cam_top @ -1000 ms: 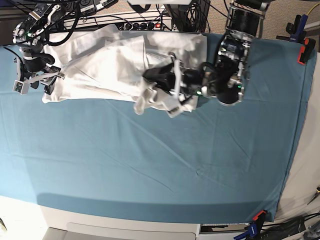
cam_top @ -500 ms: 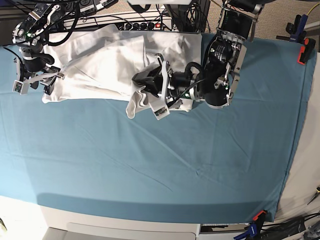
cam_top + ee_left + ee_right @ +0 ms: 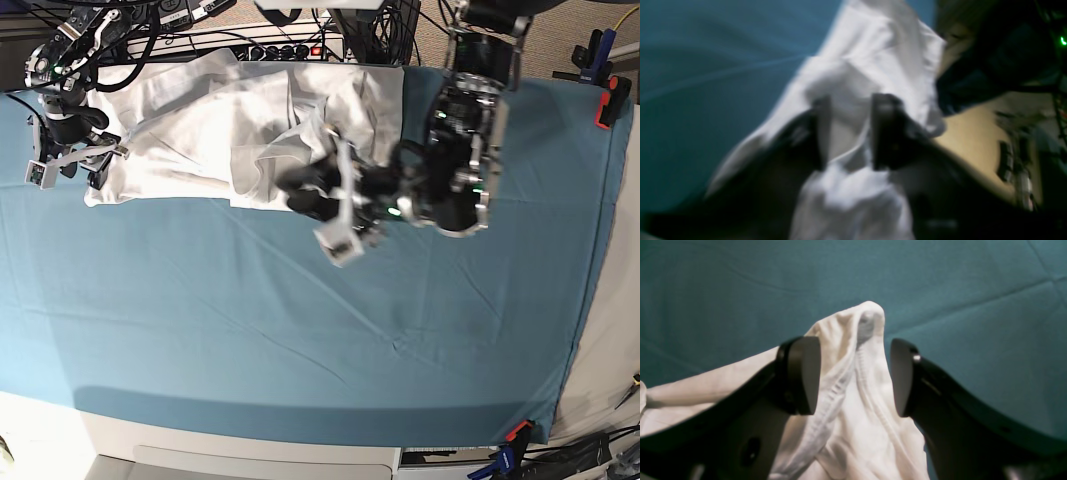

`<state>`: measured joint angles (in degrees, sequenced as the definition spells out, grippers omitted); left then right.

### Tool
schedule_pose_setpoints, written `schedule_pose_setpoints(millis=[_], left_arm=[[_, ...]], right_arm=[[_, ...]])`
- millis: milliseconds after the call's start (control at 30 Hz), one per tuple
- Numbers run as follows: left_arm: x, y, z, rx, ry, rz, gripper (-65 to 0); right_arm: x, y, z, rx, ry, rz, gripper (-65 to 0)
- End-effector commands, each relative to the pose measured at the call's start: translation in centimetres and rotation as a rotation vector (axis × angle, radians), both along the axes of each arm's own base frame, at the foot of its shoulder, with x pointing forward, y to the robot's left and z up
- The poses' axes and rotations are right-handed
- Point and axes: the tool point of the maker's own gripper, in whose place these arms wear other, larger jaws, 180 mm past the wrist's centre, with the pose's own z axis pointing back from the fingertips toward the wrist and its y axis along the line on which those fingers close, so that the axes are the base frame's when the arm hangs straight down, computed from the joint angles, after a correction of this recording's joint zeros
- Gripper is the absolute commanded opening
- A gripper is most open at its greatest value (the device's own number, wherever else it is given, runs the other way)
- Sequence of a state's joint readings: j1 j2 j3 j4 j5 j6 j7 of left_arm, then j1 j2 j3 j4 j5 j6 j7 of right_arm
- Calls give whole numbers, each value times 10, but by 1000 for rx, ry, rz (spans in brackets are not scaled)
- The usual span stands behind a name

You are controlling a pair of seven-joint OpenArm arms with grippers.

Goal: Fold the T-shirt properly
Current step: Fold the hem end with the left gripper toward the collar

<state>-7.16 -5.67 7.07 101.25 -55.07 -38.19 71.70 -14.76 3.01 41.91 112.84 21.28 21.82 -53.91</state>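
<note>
Teal table cloth [image 3: 300,330] covers the whole table, with cables and a power strip [image 3: 285,50] behind. The white T-shirt [image 3: 200,125] lies bunched along the far edge. Right gripper [image 3: 855,373] is spread wide around a hem fold. Left gripper [image 3: 848,130] is parted with cloth between, too blurry to call a grip.

Both arms are built of black housings with silver-grey metal sections and exposed black cabling. The left arm [image 3: 462,150] shows small green indicator lights on its wrist section and a white block-shaped part near its end. The right arm [image 3: 62,105] carries white bracket pieces near its tip and green lights higher up. The right gripper [image 3: 855,375] has matte black fingers [image 3: 801,373] with flat rounded pads; one silver screw head sits on the other finger.
</note>
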Motion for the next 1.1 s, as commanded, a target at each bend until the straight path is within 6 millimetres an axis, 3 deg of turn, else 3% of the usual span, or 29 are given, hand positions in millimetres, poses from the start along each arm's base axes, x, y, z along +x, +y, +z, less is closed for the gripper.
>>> schedule_pose_setpoints(millis=[0,33,167,267,367,533,700,1067], left_arm=[[10,11,12,-15,-34,34,-597],[17,24,12,-2,-38,70,-650],[33,78,2,61,-21,213,-650],[30,109,-18,119,42,313,-650],[15,120,-36,147,104,362,-650],[-7,122,-51,180,148,426,-650],[-9,119,-51,182,140,485,-650],[-24,70,-55,136,169,429,-650]], right_arm=[[6,-3,14,-26,-50,10,-319],[6,-3,14,-26,-50,9,-319],[6,-3,14,-25,-50,9,-319],[6,-3,15,-26,-51,9,-319],[6,-3,15,-26,-51,9,-319],[6,-3,14,-25,-51,9,-319],[6,-3,15,-25,-52,9,-319],[7,-1,15,-17,-59,12,-319]])
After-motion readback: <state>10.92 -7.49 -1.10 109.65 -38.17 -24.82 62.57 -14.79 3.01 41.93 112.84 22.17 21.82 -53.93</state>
